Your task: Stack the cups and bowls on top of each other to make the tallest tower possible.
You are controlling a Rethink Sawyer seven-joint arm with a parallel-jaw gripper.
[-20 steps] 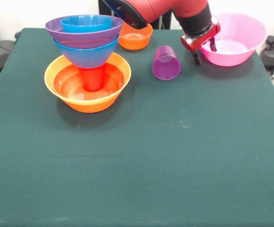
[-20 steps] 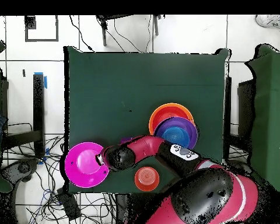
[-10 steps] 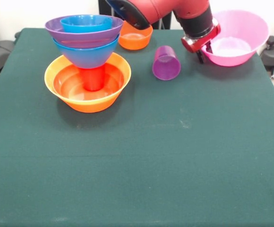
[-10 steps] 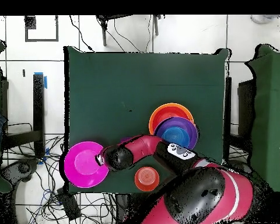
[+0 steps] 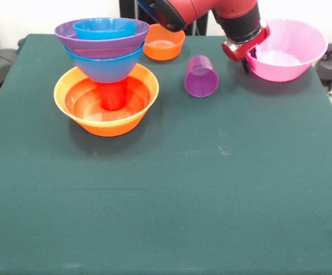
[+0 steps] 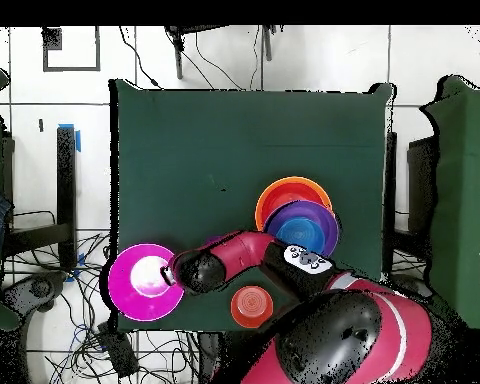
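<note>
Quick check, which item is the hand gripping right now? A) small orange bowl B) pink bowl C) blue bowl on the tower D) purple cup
B: the hand is clamped on the near rim of the pink bowl, which rests at the table edge; the purple cup lies apart on its side.

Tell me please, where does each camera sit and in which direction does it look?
Front view: sits across the table from the robot, looks at the tower, purple cup and pink bowl; the red arm and gripper enter from the top.
Overhead view: sits above, looks straight down at the green table; the arm's bulk fills the bottom.
Both show the gripper at the pink bowl's rim, the tower and the small orange bowl.
</note>
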